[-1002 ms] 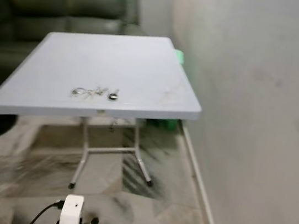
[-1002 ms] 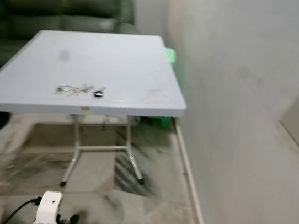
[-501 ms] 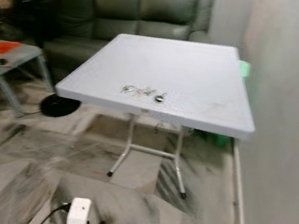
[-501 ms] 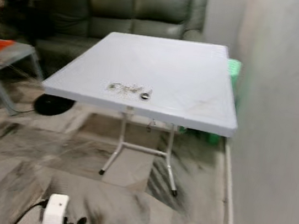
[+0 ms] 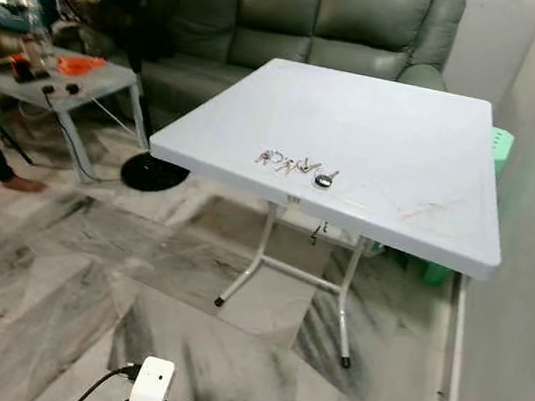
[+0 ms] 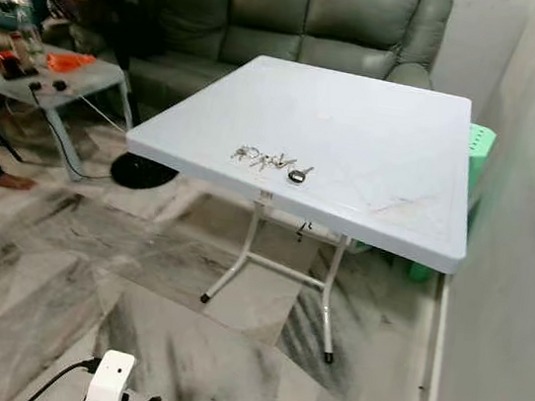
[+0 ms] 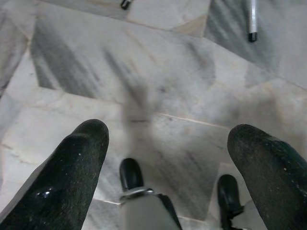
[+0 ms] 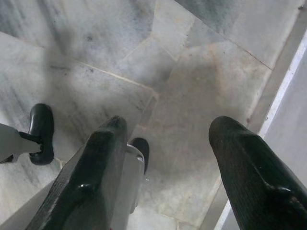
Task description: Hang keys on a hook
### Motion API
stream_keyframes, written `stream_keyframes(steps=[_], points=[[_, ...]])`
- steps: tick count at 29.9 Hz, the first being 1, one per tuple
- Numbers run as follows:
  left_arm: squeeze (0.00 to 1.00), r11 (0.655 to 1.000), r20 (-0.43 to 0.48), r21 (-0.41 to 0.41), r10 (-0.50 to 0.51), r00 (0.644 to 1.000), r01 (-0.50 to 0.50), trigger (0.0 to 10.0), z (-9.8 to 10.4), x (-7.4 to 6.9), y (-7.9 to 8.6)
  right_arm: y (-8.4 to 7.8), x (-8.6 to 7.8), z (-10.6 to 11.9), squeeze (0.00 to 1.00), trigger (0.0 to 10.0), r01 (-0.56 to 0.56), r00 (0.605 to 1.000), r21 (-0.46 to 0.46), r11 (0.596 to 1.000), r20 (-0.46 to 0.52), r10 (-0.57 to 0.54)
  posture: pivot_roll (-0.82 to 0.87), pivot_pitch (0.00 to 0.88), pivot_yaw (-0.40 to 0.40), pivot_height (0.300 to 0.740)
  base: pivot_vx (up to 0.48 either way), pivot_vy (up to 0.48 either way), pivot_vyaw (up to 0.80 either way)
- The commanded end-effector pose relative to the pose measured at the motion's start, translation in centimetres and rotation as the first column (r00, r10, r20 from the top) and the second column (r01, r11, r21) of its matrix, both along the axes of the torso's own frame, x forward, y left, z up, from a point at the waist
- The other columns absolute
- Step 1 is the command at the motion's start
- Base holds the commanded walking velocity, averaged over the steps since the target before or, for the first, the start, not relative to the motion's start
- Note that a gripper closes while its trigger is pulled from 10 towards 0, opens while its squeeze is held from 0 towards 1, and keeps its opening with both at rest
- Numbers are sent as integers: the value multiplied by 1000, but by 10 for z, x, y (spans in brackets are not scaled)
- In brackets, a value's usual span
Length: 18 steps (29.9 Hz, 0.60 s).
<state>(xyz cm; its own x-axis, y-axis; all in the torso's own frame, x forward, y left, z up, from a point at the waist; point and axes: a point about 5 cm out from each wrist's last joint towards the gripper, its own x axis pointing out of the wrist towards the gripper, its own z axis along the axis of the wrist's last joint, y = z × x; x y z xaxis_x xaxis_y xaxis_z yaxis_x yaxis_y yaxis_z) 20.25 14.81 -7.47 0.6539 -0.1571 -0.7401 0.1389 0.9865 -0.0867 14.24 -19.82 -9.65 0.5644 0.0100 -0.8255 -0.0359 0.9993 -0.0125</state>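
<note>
Left gripper (image 7: 165, 158) spread wide, empty, pointed down at marble floor (image 7: 158, 81). Right gripper (image 8: 165, 158) likewise parted, holding nothing, hanging over floor beside the wall's skirting. Keys (image 5: 295, 166) lying loose in a short row on white folding table (image 5: 397, 129), near its front edge, at roughly 12 o'clock from the robot and well apart from both arms. Round fob at the row's 3 o'clock end. Green sofa (image 5: 303, 16) beyond the table at 12 o'clock; standing fan (image 5: 126, 1) and low side table at 10 o'clock. No hook identifiable. Step judged: approach. Advised: close squarely on the front edge, stop within reach, descend on the ring end, pinch low against the tabletop
</note>
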Motion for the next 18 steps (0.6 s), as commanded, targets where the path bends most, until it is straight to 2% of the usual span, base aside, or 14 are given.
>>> stream_keyframes(steps=[1,12,18], points=[[0,1000,15,25,-1,1000,0,10000,2,4,6,8,4,0,0,10000,-3,1000,19,1000,7,3,-56,0,14,740,0,0,0],[0,1000,0,19,-11,1000,11,10000,-1,-3,2,8,3,0,0,10000,-2,1000,22,1000,4,2,-56,0,16,740,0,0,0],[0,999,-8,-27,34,999,-35,10000,-2,-4,3,8,3,0,0,10000,-3,1000,22,1000,7,3,-53,0,16,740,0,0,0]])
